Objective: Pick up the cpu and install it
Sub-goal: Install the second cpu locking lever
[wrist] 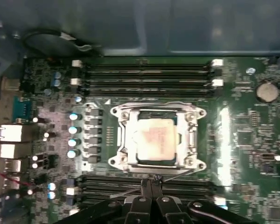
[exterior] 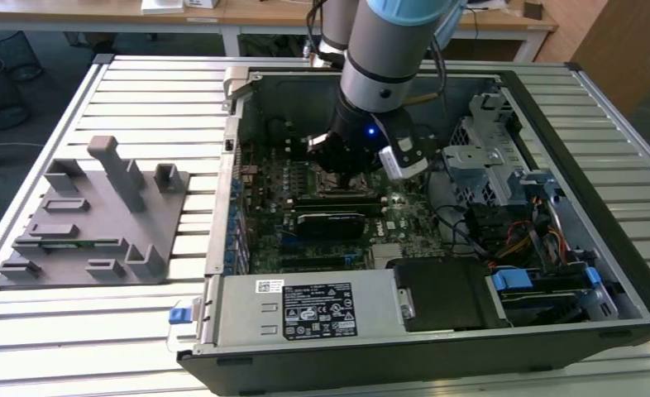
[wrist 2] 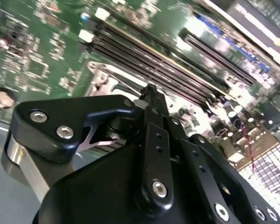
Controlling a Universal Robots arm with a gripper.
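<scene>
Cpu seated flat in metal socket frame on motherboard, silvery top facing up. Memory slots close along two sides of frame; capacitor row near third.

Pincer low inside open computer case, fingers closed together, tips meeting, nothing held; tips just beside frame edge, over near memory slots. Case walls and drive cage crowd arm in exterior view.

Grey fixture tray on slatted desk, well apart at exterior view's left. Socket partly hidden behind arm in exterior view.

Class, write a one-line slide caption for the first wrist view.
The cpu sits in the motherboard socket, gripper just beside the socket frame.
</scene>
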